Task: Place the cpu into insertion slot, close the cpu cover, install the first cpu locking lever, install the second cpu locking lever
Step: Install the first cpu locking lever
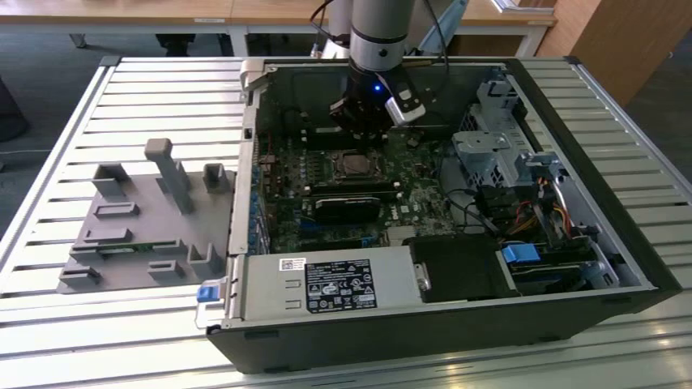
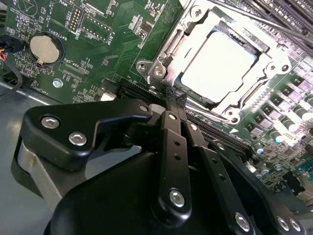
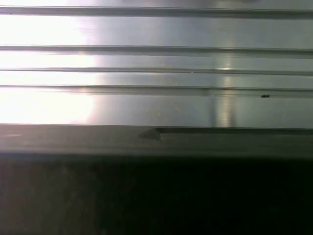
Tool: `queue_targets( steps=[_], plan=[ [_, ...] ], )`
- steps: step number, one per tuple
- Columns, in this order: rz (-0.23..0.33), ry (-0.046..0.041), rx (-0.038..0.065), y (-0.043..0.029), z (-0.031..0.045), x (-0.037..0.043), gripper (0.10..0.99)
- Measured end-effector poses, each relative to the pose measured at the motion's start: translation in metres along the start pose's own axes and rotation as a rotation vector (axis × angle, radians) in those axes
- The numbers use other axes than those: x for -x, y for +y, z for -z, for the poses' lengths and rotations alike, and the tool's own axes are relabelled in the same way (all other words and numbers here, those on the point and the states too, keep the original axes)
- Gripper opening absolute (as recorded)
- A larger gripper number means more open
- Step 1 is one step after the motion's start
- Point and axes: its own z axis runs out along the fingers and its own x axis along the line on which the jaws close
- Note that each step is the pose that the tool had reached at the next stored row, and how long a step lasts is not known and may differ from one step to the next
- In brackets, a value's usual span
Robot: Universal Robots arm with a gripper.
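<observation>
**CPU seated under its cover, gripper closed just beside the socket**

While the arm reaches down into the open computer case (image 1: 605,267), its gripper (image 2: 174,98) hangs just off one corner of the CPU socket, low over the green motherboard (image 2: 98,58). In the second wrist view the two black fingers (image 2: 172,127) lie pressed flat together with no gap between them and nothing between the tips, which end close to the socket's frame; whether they touch it cannot be told.

The cpu (image 2: 220,66) lies flat in the socket, its plain silver top facing up and glaring almost white. Being square, it has no long axis to speak of; its edges run parallel to the socket's. The cpu cover (image 2: 195,34) is folded down over it, the chip showing through the square window. A thin metal lever rod (image 2: 254,19) runs alongside one edge of the cover, and another line of metal passes under the fingertips along the nearer edge; whether either is hooked down is hard to make out.

From the exterior view the socket (image 1: 354,165) sits near the middle of the board, towards the case's far wall, with the gripper body (image 1: 373,109) just behind it and hiding the fingertips. A grey fixture block (image 1: 146,227) stands on the slatted metal surface (image 1: 605,97) near the edge at the exterior view's left, close beside the case.

The first wrist view takes in bright aluminium slats (image 3: 156,58) above a dark band whose content cannot be identified.
</observation>
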Motion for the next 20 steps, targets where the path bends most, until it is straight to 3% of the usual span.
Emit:
queue_targets(
  steps=[3, 6, 12, 20],
  plan=[
    [0.0, -0.0001, 0.0, 0.0, 0.0001, 0.0, 0.106],
    [0.0, 0.0001, -0.009, 0.0001, -0.0005, 0.0, 0.106],
    [0.0, 0.0005, -0.016, 0.0001, -0.0034, -0.0001, 0.106],
    [0.0, -0.0012, -0.015, 0.0006, -0.0015, 0.0002, 0.106]
  ],
)
